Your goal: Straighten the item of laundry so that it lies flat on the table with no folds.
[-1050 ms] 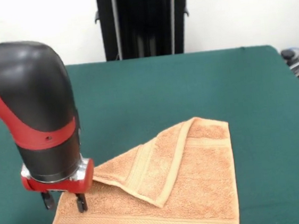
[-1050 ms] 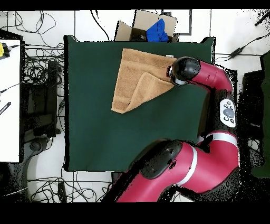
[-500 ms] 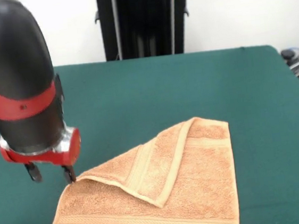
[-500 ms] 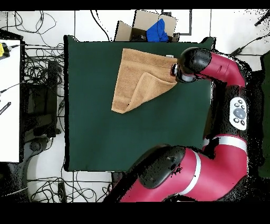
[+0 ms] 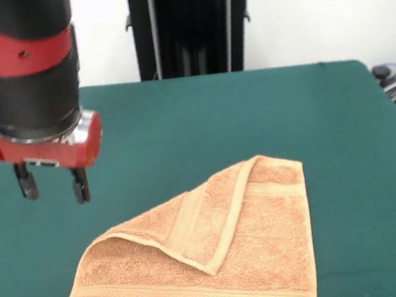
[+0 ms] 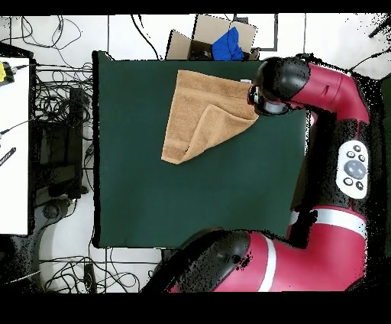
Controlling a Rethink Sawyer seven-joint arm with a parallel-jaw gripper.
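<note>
The item of laundry [image 5: 224, 259] is an orange-tan towel lying on the green table [image 5: 238, 123] at the near side in the front view. One corner is folded over diagonally, leaving a triangular flap on top. In the overhead view the towel [image 6: 202, 115] lies at the table's [image 6: 153, 199] upper middle, with a white tag at its right top edge. My gripper [image 5: 52, 186] hangs open and empty above the table, raised clear of the towel's left corner. In the overhead view the gripper [image 6: 260, 99] sits just beyond the towel's right edge.
A cardboard box with a blue thing inside [image 6: 221, 42] stands on the floor beyond the table's top edge in the overhead view. Cables lie on the floor to the left. A white bench [image 6: 14, 145] runs along the left edge.
My gripper has lifted off the towel's corner and risen, drifting slightly away from the towel. The towel keeps its folded flap and has not shifted.
</note>
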